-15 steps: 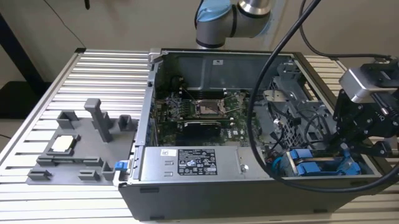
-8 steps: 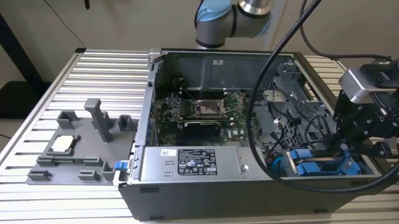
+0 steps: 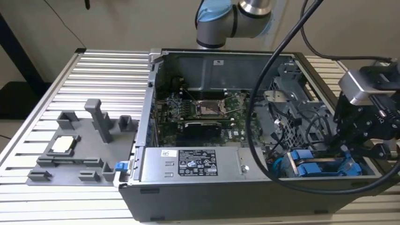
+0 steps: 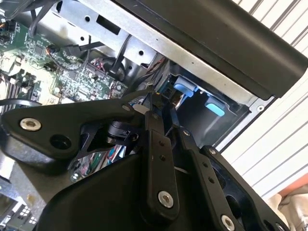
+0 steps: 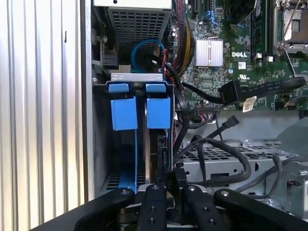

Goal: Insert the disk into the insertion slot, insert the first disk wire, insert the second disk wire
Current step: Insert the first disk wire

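A drive in a blue frame and an empty blue frame stand side by side in the insertion slot (image 5: 102, 144), a grey sheet-metal bay at the case's corner. The disk (image 5: 158, 111) is the one nearer the motherboard, and its blue tab faces me. My gripper (image 5: 168, 186) sits right at the disk's edge, its two fingers (image 5: 153, 208) drawn close on a small black wire connector (image 5: 169, 179). A black cable (image 5: 240, 163) loops away from that connector. In the second wrist view the gripper (image 4: 163, 120) points into the bay beside the blue tabs (image 4: 184, 90). In the exterior view the gripper (image 3: 350, 146) hangs over the frames (image 3: 310, 168).
The open computer case (image 3: 187, 201) lies on a slatted table. A loose black cable with a free plug (image 5: 233, 121) and other cables cross beside the bay. A perforated grey cage (image 5: 137, 29), the motherboard (image 5: 231, 53) and the power supply (image 3: 196, 166) stand close. A grey fixture (image 3: 75, 150) lies at the exterior view's left.
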Controlling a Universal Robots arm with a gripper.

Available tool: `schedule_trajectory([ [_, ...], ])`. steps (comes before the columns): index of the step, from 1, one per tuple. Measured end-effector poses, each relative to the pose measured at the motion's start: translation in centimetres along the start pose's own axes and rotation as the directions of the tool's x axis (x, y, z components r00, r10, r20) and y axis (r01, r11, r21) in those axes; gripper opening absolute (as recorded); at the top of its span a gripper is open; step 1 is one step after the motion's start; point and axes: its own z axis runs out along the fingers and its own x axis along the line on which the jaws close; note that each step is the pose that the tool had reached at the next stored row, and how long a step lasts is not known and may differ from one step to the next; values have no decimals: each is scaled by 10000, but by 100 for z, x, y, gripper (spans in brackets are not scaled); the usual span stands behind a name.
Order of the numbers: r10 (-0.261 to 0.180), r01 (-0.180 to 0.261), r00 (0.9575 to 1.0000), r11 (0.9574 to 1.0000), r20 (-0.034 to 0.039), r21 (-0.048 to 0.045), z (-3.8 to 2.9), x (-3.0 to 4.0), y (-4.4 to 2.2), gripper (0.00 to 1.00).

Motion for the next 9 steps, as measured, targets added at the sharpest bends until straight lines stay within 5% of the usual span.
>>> schedule_trajectory([
  [9,10,-10,10000,10000,-7,9,46,5,12,19],
])
